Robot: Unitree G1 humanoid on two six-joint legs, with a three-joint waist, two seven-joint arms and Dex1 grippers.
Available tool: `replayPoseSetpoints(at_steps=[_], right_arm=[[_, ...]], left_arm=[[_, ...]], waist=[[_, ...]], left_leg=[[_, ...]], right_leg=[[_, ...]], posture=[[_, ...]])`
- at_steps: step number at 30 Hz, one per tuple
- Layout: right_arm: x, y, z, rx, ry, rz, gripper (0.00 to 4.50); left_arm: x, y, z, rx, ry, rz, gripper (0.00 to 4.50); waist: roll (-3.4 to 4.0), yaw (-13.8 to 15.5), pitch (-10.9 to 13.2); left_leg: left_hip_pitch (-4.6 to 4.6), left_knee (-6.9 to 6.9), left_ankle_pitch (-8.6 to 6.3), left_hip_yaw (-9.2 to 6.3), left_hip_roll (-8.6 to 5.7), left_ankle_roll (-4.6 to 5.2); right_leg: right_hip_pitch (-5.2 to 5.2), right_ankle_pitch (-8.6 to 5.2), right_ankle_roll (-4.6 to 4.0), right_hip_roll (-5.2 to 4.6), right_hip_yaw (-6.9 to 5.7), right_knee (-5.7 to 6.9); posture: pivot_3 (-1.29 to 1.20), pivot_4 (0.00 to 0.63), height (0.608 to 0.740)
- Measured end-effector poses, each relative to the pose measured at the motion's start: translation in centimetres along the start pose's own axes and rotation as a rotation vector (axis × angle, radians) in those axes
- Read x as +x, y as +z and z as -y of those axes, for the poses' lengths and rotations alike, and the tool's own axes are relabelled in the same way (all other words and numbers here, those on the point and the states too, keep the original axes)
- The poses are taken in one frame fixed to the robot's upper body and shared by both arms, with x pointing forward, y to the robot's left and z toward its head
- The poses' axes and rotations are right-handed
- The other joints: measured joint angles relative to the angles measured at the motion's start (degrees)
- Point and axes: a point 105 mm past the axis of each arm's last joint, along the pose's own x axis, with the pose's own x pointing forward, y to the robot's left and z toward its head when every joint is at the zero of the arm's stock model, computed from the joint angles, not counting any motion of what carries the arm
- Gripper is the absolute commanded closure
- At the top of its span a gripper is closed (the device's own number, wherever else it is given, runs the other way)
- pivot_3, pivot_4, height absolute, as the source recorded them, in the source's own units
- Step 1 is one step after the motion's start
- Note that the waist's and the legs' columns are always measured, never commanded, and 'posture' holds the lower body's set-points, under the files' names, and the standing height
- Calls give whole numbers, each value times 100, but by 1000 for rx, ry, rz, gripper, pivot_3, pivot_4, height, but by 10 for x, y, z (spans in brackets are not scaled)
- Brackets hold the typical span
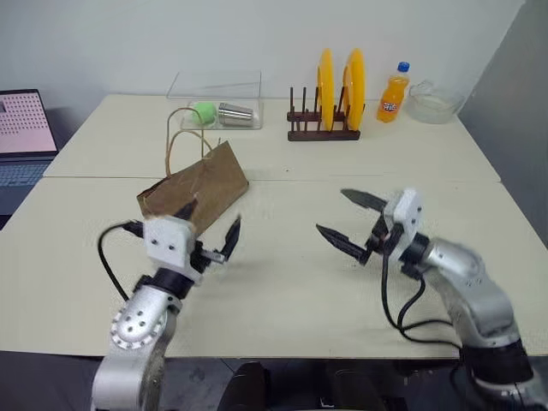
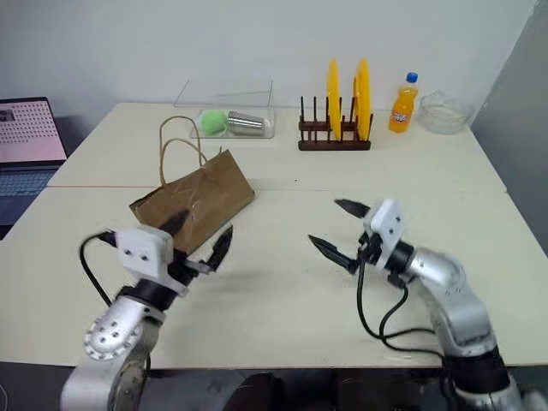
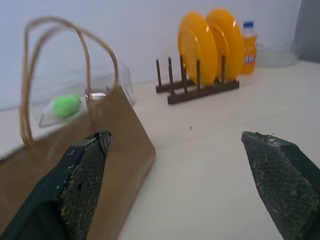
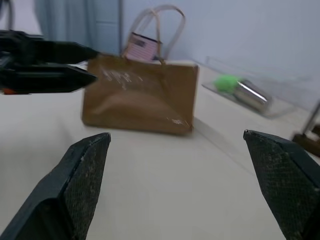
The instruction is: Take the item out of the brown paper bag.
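The creased brown paper bag [image 1: 195,190] lies just past my wide-open left tool [image 1: 211,232], long side across me, while my right tool [image 1: 353,221], also open, is well off.

At the far side of the pale desk [image 1: 282,282] we see a dark wooden dish rack [image 1: 323,128] holding two yellow plates [image 1: 340,86] on edge, with an orange soda bottle [image 1: 394,92] with a blue cap just to its right and a clear glass bowl [image 1: 433,103] beyond that. To the rack's left we find a clear plastic tray [image 1: 217,101] containing a green ball [image 1: 204,112] and a metal cup [image 1: 237,114] lying on its side. At the far left edge we see an open laptop [image 1: 24,137].
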Motion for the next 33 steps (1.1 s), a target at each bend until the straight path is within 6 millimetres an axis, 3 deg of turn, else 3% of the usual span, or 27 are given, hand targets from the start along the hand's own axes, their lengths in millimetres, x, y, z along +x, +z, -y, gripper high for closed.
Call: replayPoseSetpoints(at_steps=[3,8,16,26,33], right_arm=[[3,4,-5,44,73,-2,0],[8,15,-8,60,132,13,0],[7,17,-12,43,144,0,0],[4,27,-21,-22,124,-14,0],[1,24,-21,-21,88,-39,0]], left_arm=[[-5,5,-26,32,8,-55,82],[4,26,-69,27,4,-74,82],[30,39,-98,21,-81,-106,82],[68,11,-115,-18,-220,-239,82],[92,21,-130,27,-227,-204,82]], waist=[[1,-1,1],[-1,11,1],[-1,1,2],[-1,2,2],[-2,0,2]], left_leg=[[-9,-1,0,-1,0,0],[-20,9,0,-6,-4,0],[-29,4,1,-6,-6,-2],[-65,7,3,-5,-7,-5],[-84,9,3,4,-9,-5]], right_leg=[[-6,-1,0,-1,-1,-3],[-9,1,2,-5,-7,-9],[-22,1,1,-9,-7,-10],[-60,3,-2,-11,-6,-5],[-83,19,-27,-13,-1,5]], posture=[[0,150,740],[0,150,740],[0,150,740],[0,150,740],[0,150,740]])
